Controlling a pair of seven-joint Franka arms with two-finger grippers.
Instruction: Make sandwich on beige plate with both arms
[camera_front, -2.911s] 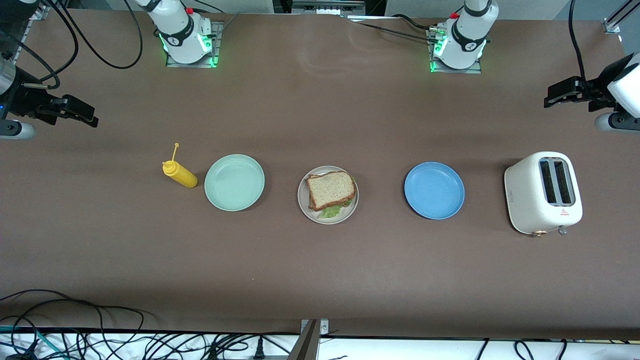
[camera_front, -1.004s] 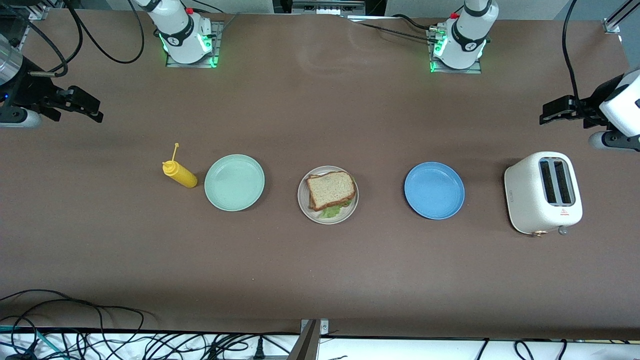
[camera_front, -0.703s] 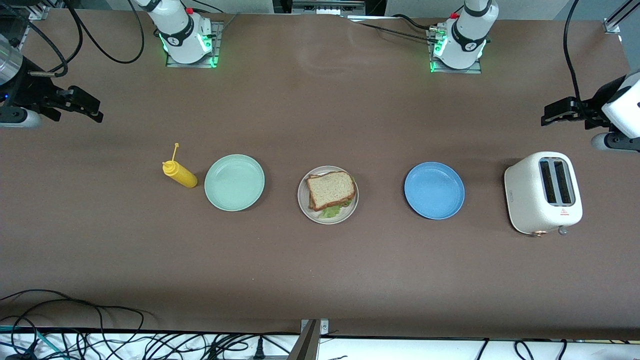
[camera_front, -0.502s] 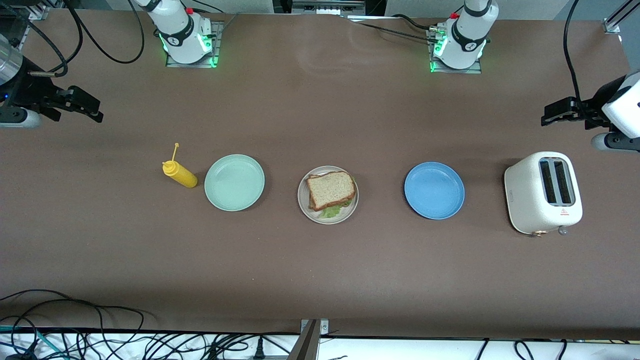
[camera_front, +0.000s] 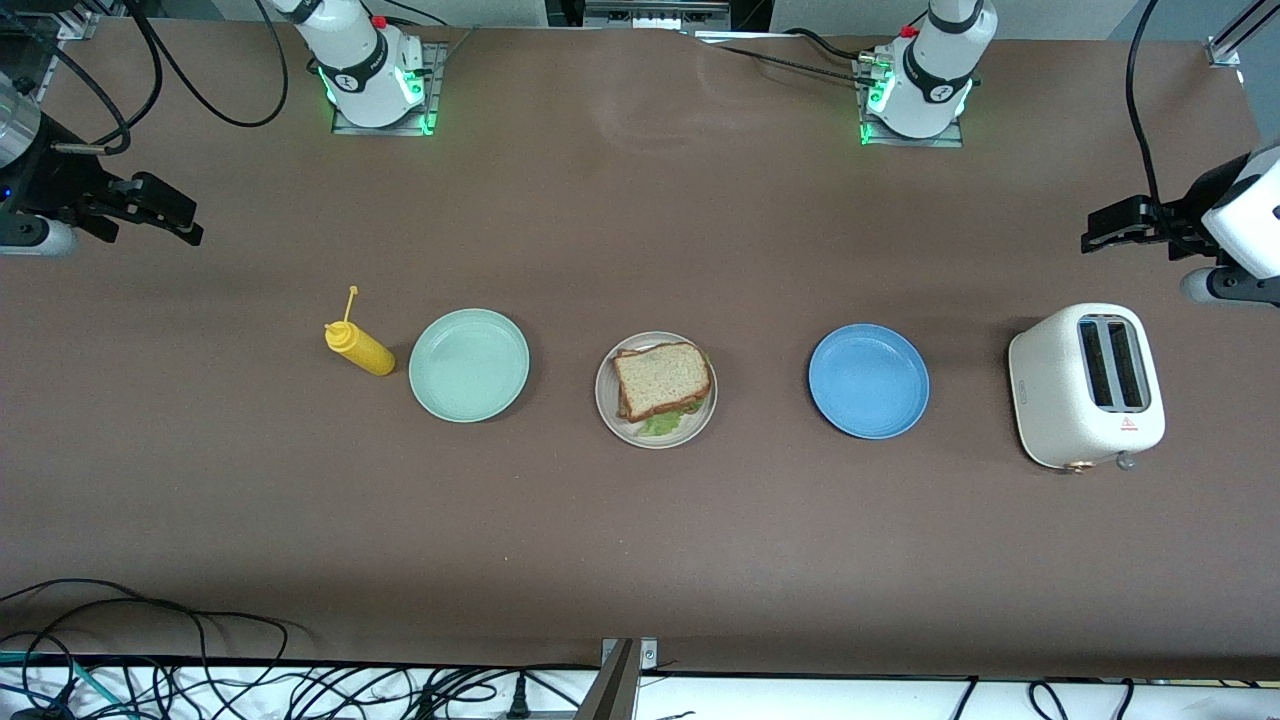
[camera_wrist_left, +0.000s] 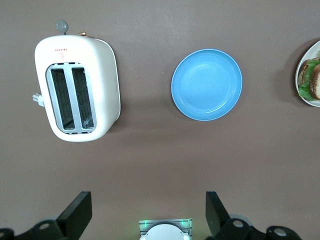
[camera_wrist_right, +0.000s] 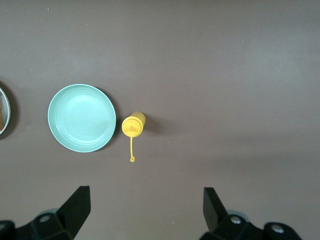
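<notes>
Sandwich (camera_front: 663, 383) is seen assembled on the beige plate (camera_front: 611, 411), mid-bench between the mint plate (camera_front: 468, 365) and blue plate (camera_front: 868, 381): bread on top, lettuce showing at the edge nearer the camera. Task is judged essentially done; nothing left is evident. Left gripper (camera_front: 1105, 224) is held up over the bench by the toaster (camera_front: 1087, 386), jaws spread wide, empty. Right gripper (camera_front: 165, 212) is parked over its own bench end, jaws likewise released.

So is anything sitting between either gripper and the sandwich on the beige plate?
Nothing visible blocks either. The sandwich sits assembled on the beige plate. The left gripper hangs open past the toaster, the right gripper open at the other end; the plates, toaster and mustard bottle lie between.
</notes>
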